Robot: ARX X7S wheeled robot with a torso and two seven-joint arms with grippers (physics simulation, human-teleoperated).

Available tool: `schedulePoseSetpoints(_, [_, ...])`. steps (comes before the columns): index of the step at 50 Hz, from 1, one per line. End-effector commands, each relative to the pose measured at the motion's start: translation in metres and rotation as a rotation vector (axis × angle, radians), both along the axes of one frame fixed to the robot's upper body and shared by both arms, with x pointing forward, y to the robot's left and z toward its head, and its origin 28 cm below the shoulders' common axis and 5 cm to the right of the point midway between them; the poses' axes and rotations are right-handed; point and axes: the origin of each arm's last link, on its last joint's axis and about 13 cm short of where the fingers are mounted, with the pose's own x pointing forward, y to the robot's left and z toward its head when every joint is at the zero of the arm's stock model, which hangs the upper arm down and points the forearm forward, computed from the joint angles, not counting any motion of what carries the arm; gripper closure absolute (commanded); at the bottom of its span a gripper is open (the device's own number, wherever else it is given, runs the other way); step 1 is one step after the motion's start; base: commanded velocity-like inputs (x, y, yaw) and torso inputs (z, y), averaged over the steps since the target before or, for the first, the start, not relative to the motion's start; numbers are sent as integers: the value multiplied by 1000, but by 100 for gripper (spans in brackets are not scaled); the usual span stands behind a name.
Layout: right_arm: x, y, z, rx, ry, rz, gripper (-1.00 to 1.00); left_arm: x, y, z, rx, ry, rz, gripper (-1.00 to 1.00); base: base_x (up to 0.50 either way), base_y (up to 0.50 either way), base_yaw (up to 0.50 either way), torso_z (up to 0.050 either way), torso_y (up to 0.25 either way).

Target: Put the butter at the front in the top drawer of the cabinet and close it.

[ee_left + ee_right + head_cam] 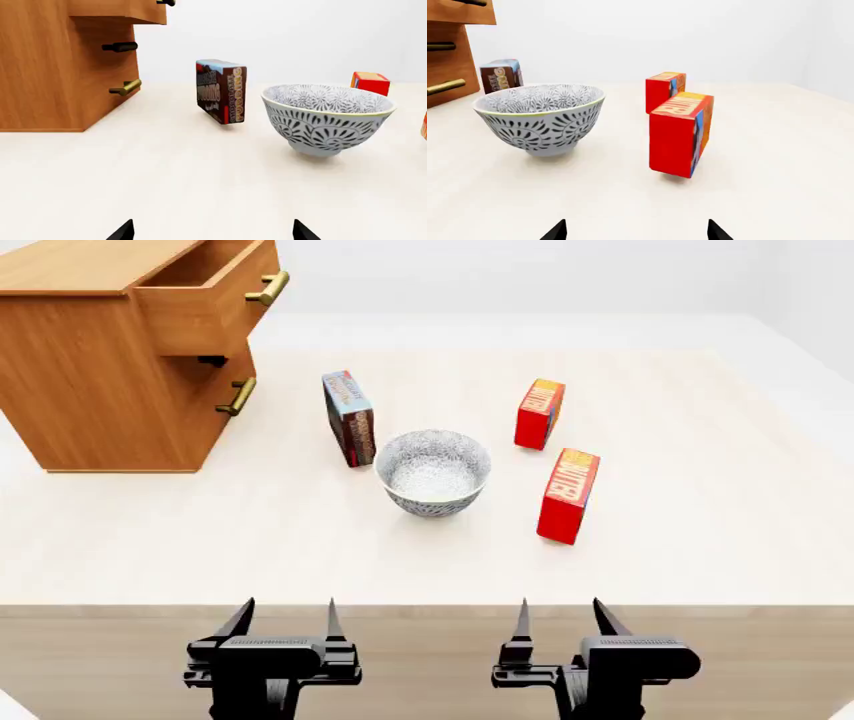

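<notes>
The butter at the front is a red carton standing on the table right of the bowl; a second alike carton stands behind it. The wooden cabinet is at the back left, its top drawer pulled out and open. Both grippers hover at the table's near edge, well short of the cartons: my left gripper and my right gripper are open and empty.
A patterned bowl sits mid-table. A chocolate pudding box stands between bowl and cabinet. The lower drawers' handles stick out. The table's front edge lies just ahead of the grippers.
</notes>
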Motion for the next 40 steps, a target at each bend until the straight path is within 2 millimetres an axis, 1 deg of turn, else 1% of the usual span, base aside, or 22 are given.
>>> schedulePoseSetpoints(1, [-1, 0, 4, -19, -16, -9, -100, 0, 0, 6, -9, -26, 8, -100, 0, 0, 0, 0, 0])
schedulePoseSetpoints(4, [-5, 0, 21, -53, -101, -20, -100, -3, 2, 34, -14, -161, 39, -100, 0, 0, 0, 0, 0])
schedulePoseSetpoints(5, [-7, 0, 29, -67, -132, -20, -100, -4, 3, 45, -26, -199, 48, -100, 0, 0, 0, 0, 0])
schedulePoseSetpoints(8, [-11, 0, 51, -83, -185, -13, -100, -5, 4, 73, -54, -236, 53, -100, 0, 0, 0, 0, 0])
schedulePoseSetpoints(9, [-12, -1, 60, -90, -193, -13, -100, -5, 4, 81, -66, -228, 58, -100, 0, 0, 0, 0, 0])
schedulePoseSetpoints(13, [-12, -4, 96, -99, -180, 11, -100, 3, 8, 118, -117, -43, 58, -100, 0, 0, 0, 0, 0])
schedulePoseSetpoints(19, [-4, -8, 152, -122, -110, 61, -100, 12, 12, 176, -53, 127, -10, -100, 0, 0, 0, 0, 0])
schedulePoseSetpoints(20, [-1, -10, 165, -126, -97, 65, -100, 17, 13, 187, -27, 162, -5, -100, 0, 0, 0, 0, 0])
schedulePoseSetpoints(21, [1, -11, 176, -120, -81, 76, -100, 25, 18, 194, -9, 180, 43, -100, 0, 0, 0, 0, 0])
schedulePoseSetpoints(23, [6, -13, 196, -104, -53, 90, -100, 38, 28, 215, 36, 202, 126, -100, 0, 0, 0, 0, 0])
schedulePoseSetpoints(25, [13, -15, 216, -76, -32, 103, -100, 44, 24, 238, 70, 215, 151, -100, 0, 0, 0, 0, 0])
schedulePoseSetpoints(26, [20, -16, 220, -60, -21, 109, -100, 43, 20, 249, 89, 218, 145, -100, 0, 0, 0, 0, 0])
schedulePoseSetpoints(27, [26, -18, 224, -41, -7, 100, -100, 40, 16, 258, 100, 224, 22, -100, 0, 0, 0, 0, 0])
schedulePoseSetpoints(28, [34, -35, 234, -25, 7, -2, -100, 42, 15, 269, 118, 223, -14, -100, 0, 0, 0, 0, 0])
schedulePoseSetpoints(29, [41, -45, 245, -14, 20, -69, -100, 47, 16, 278, 128, 219, -15, -100, 0, 0, 0, 0, 0])
schedulePoseSetpoints(31, [46, -39, 262, -8, 32, -103, -100, 54, 18, 296, 126, 217, -18, -100, 0, 0, 0, 0, 0])
schedulePoseSetpoints(33, [42, -29, 274, 4, 41, -111, -100, 60, 20, 312, 126, 208, -9, -100, 0, 0, 0, 0, 0])
schedulePoseSetpoints(35, [33, -21, 288, 15, 51, 106, -100, 65, 22, 326, 114, 205, -17, -100, 0, 0, 0, 0, 0])
schedulePoseSetpoints(40, [41, -23, 314, 7, 57, 111, -100, 77, 23, 347, 120, 197, -28, -100, 0, 0, 0, 0, 0])
